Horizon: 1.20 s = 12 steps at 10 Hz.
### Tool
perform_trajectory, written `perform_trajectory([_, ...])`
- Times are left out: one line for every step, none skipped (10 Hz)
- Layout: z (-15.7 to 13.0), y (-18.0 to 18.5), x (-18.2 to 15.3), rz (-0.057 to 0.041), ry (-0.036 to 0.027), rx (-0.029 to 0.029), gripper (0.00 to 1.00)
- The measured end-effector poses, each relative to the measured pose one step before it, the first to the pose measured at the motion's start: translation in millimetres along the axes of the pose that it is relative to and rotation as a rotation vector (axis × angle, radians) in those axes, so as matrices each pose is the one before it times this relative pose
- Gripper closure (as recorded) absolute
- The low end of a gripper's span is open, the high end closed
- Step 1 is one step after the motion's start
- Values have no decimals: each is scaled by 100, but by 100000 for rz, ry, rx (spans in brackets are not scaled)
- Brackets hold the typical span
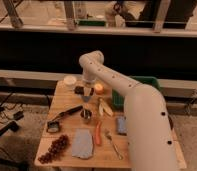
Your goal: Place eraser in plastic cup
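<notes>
Plastic cup upright, mouth up, gripper low just right of it, grip unclear

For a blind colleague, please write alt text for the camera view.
A robot arm reaches over a wooden table, its gripper low at the far side, beside the plastic cup. A metal cup, carrot and grapes lie nearer.

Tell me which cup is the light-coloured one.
The short, whitish plastic cup at the back left of the wooden table; the small dark metal cup stands mid-table. The gripper hangs between them.
</notes>
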Motion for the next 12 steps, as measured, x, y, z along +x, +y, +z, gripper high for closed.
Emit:
perform_trajectory([0,1,2,3,1,-1,46])
perform_trajectory([3,2,-2,-9,6,-7,34])
perform_trajectory([-4,-2,2,9,-9,3,25])
perform_trajectory([5,2,0,-5,4,-3,21])
perform_trajectory([-2,-1,0,-4,0,2,20])
perform_trajectory([-2,-2,-2,6,-4,3,20])
perform_trajectory([3,1,4,2,6,-3,20])
perform_trajectory([-1,1,-2,-3,-1,-1,20])
perform_trajectory([-2,-1,-1,2,-2,5,20])
perform_trajectory([1,0,3,5,3,-4,20])
perform_trajectory([2,2,-1,-5,0,-1,20])
perform_trajectory([-1,0,1,-3,2,-2,20])
